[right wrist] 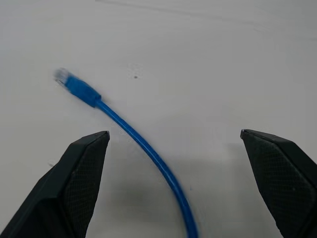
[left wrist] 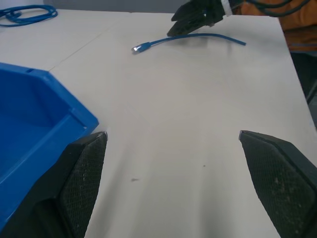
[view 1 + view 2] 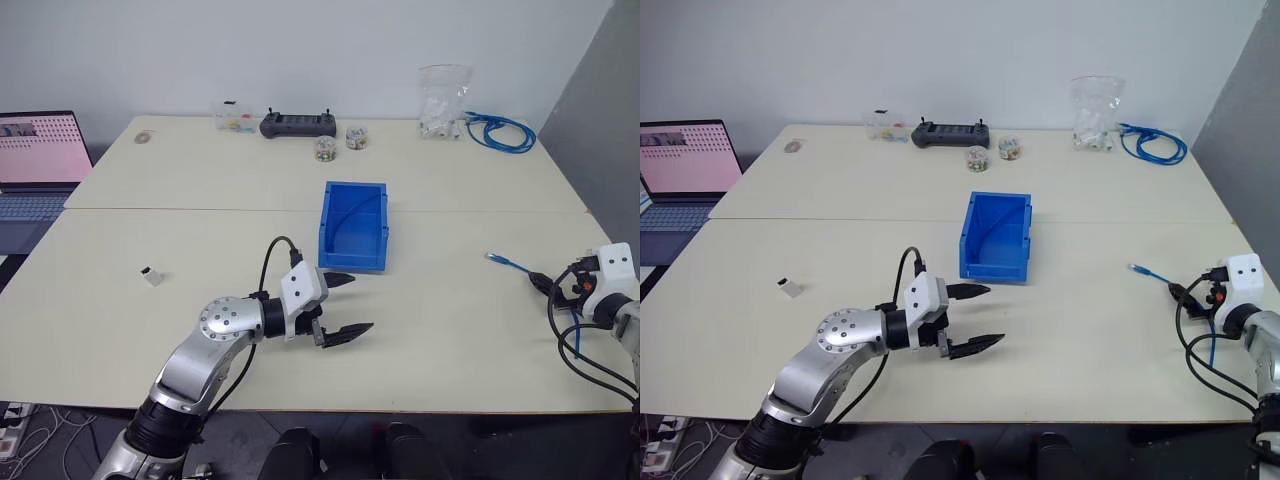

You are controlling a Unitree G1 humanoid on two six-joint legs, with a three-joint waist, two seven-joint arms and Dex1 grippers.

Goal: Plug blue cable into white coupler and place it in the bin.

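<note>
the cable [image 1: 143, 148] lies loose on the tabletop [image 3: 450, 330] at the far right, running lengthwise between the right end effector's [image 1: 176, 183] wide-open, empty fingers. the left end effector [image 3: 340, 308], also open and empty, is well apart from it.

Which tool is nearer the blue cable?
Right. The right tool hangs open directly over the blue cable; the left tool sits by the bin, well away.

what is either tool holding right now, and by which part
Nothing. The left tool is open over bare table near the blue plastic bin; the right tool is open around the thin blue cable, not gripping it.
</note>
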